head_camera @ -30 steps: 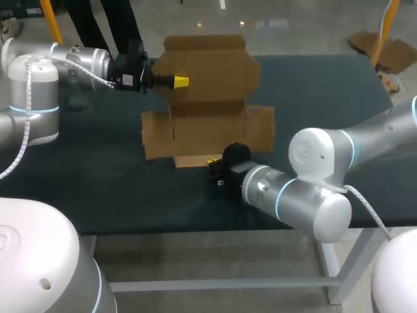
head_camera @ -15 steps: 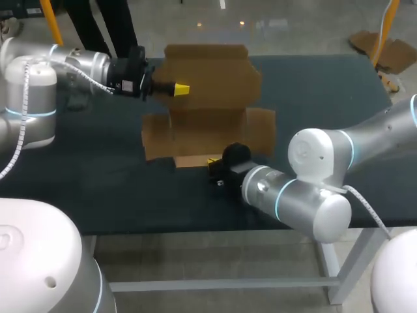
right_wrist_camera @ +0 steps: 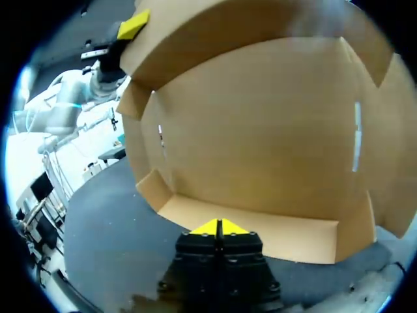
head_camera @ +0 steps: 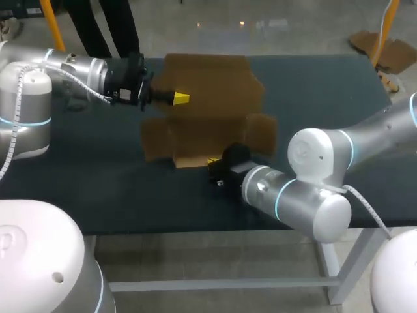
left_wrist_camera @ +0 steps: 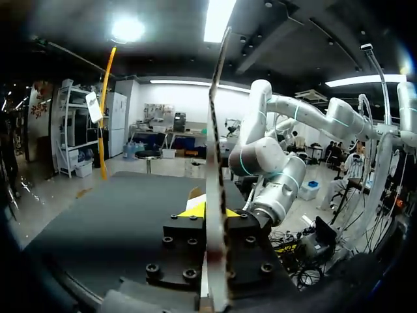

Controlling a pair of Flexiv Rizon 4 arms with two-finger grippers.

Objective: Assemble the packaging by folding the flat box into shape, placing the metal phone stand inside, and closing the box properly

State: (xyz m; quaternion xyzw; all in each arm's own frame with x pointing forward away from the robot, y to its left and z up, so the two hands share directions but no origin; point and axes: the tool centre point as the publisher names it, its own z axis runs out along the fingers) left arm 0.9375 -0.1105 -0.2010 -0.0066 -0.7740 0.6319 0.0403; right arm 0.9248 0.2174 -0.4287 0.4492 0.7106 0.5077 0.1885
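clamping the far panel (head_camera: 208, 78) of the box (head_camera: 208, 134) edge-on between its tips, the left gripper (head_camera: 180, 98) holds it tilted up off the table (head_camera: 98, 176). the right gripper (head_camera: 213, 161), tips together, sits at the near flap (head_camera: 192, 160), which runs crosswise just ahead of it.

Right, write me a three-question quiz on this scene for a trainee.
1. True or false: the box is already closed.
2. Which gripper has a box panel clamped between its fingers? A) left gripper B) right gripper C) neither
3. Where do the right gripper's yellow tips sit relative to the box?

Key: 1. False, it lies open with its panels spread. 2. A. 3. At its near edge, pressed together by the front flap.
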